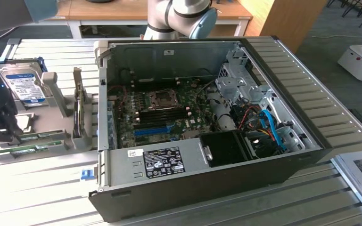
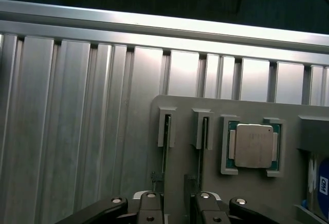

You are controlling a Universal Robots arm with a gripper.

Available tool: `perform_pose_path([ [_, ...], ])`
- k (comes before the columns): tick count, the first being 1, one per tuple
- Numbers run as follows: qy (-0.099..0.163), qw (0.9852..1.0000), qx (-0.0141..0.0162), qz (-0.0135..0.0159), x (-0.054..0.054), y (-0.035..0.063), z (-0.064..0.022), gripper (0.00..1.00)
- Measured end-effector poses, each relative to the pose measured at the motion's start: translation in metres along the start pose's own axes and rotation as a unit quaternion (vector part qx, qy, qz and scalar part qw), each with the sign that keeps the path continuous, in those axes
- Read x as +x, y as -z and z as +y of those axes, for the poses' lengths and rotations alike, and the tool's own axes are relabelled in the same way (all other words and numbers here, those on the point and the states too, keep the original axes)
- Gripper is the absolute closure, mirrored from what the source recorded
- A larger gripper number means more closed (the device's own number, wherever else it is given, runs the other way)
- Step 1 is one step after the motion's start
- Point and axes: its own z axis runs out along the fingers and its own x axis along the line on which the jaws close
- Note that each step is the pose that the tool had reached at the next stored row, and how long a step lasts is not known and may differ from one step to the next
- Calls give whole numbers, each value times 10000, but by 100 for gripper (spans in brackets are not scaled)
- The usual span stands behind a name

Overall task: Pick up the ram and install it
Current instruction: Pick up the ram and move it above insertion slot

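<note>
We are at the pick-up step: the claw (image 2: 176, 199) hangs wide open over the grey holder (image 2: 185, 106), where the ram (image 1: 35, 149) stands on edge in a slot, seemingly 1 of 2 sticks. Grasping calls for straddling 1 thin edge squarely.

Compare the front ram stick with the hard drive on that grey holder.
The ram stick is a slim, long green strip; the hard drive is a broad silver slab with a blue-and-white label. The ram stick lies low; the hard drive lies flat, label facing up. Both sit in the grey holder beside the computer case.
</note>
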Motion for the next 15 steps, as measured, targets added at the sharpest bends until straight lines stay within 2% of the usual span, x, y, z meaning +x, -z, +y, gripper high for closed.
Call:
perform_pose_path([
  [6, 1, 10000, 1, -1, 2, -1, -7, 70],
  [15, 0, 10000, -6, -1, 16, 5, -135, 70],
])
